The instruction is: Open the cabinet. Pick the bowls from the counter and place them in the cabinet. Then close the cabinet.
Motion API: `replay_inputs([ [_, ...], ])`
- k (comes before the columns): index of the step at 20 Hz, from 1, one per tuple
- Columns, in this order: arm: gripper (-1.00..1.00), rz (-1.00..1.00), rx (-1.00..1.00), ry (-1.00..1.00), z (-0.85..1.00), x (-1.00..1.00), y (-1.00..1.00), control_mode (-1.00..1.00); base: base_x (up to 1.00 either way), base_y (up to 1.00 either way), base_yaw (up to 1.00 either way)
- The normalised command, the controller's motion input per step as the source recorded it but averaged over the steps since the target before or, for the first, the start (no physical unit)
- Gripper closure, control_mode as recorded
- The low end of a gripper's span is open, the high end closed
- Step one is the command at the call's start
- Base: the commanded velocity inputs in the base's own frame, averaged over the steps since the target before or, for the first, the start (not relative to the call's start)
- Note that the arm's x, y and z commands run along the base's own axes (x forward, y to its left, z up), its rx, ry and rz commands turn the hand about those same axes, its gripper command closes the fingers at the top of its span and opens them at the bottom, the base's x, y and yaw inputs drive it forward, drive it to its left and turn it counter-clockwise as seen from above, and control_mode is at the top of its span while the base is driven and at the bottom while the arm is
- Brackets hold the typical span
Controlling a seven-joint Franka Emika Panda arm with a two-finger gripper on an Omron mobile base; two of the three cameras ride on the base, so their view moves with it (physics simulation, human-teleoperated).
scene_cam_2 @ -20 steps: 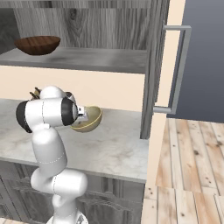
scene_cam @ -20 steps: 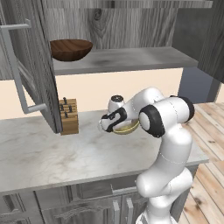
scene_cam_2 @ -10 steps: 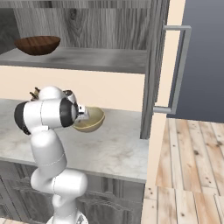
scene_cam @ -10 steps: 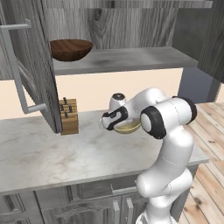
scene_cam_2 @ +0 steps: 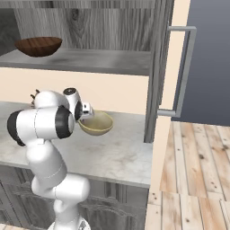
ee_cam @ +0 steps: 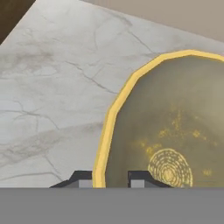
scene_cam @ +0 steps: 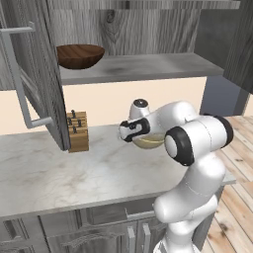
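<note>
We see the cabinet (scene_cam: pixel 148 29) standing open above the bench (scene_cam: pixel 59 173), its left door (scene_cam: pixel 34 74) swung out with a long bar handle (scene_cam: pixel 17 79), and its right door (scene_cam_2: pixel 157 72) likewise swung out in the right base view. The bench is a pale marbled slab that runs under the open shelf (scene_cam: pixel 143 66).

On that shelf, toward its left end, sits the wide dark brown bowl (scene_cam: pixel 80 55), upright. A wooden knife block (scene_cam: pixel 77 131) stands on the bench just beside the left door's lower edge.

The smaller beige-tan bowl (scene_cam_2: pixel 96 123) is at the arm's wrist, over the bench and well below the shelf; we cannot tell whether it touches the slab.

Our gripper (ee_cam: pixel 111 177) straddles this bowl's near rim: in the hand view one fingertip (ee_cam: pixel 82 178) sits outside the yellow edge and the other inside, drawn in close against the wall, pinching it.
</note>
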Motion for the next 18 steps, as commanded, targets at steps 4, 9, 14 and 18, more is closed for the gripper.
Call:
replay_inputs([
  [4, 1.00, 0.00, 0.00, 0.01, 0.02, -0.06, -0.24, -1.00, 0.00, 0.00, 0.00],
  [9, 1.00, 0.00, 0.00, 0.00, 0.00, 0.00, 0.00, -1.00, 0.00, 0.00, 0.00],
  [14, 1.00, 0.02, -0.02, -0.12, 0.00, -0.26, 0.19, -1.00, 0.00, 0.00, 0.00],
  [18, 1.00, 0.01, -0.03, -0.14, 0.10, -0.49, 0.03, -1.00, 0.00, 0.00, 0.00],
])
